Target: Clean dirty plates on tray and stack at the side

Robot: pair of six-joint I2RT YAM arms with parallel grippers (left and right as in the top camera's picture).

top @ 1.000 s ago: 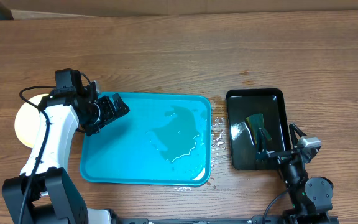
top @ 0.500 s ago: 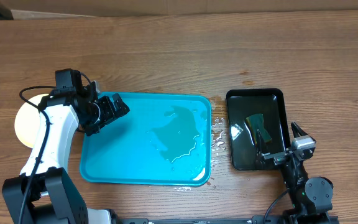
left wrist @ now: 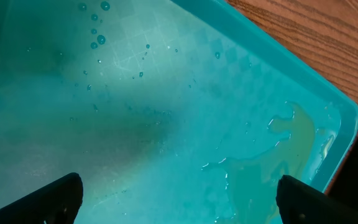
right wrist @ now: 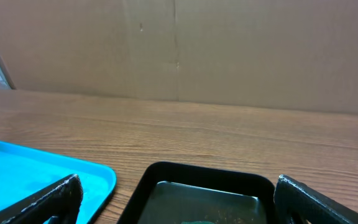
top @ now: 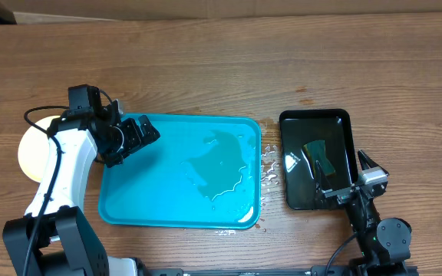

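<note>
The turquoise tray (top: 167,207) lies at the table's middle, wet with a puddle and holding no plates; it also fills the left wrist view (left wrist: 166,93). A pale yellow-green plate (top: 31,149) sits on the table left of the tray, partly hidden by my left arm; I cannot tell whether others lie under it. My left gripper (top: 140,134) is open and empty above the tray's left end (left wrist: 179,199). My right gripper (top: 347,184) is open and empty at the black tray's near right corner (right wrist: 176,199).
A black rectangular tray (top: 313,121) holding dark water stands right of the turquoise tray, also in the right wrist view (right wrist: 204,174). Water drops (top: 270,165) lie on the wood between the trays. A cardboard wall (right wrist: 229,43) stands behind the table.
My right gripper turned slightly near the black tray's corner. The left arm has not moved.
</note>
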